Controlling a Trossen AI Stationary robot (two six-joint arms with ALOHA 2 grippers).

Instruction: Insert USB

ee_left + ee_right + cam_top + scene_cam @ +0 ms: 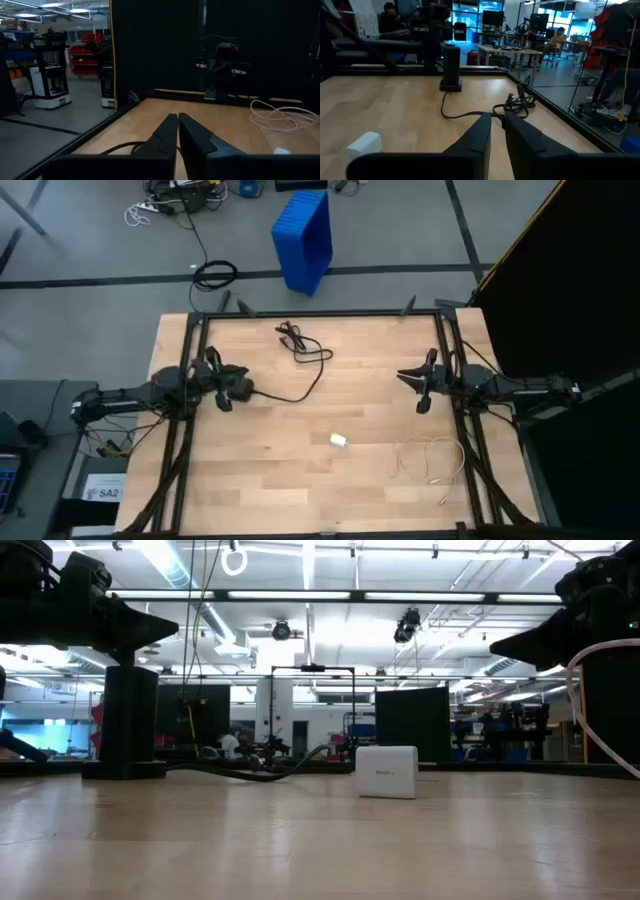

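My worry is the white cable (432, 460): it lies in loose loops, so a poor pinch could drag the coil or knock its plug askew before it meets the charger (339, 441). The charger sits ahead of both my grippers, between them; the cable is nearer my right. My left gripper (228, 388) and right gripper (412, 383) hover level above the table, fingers nearly together, holding nothing.

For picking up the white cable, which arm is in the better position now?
The right. The white cable lies on the right gripper's side of the table, in front of it. The left gripper waits across the table, next to the black cable.
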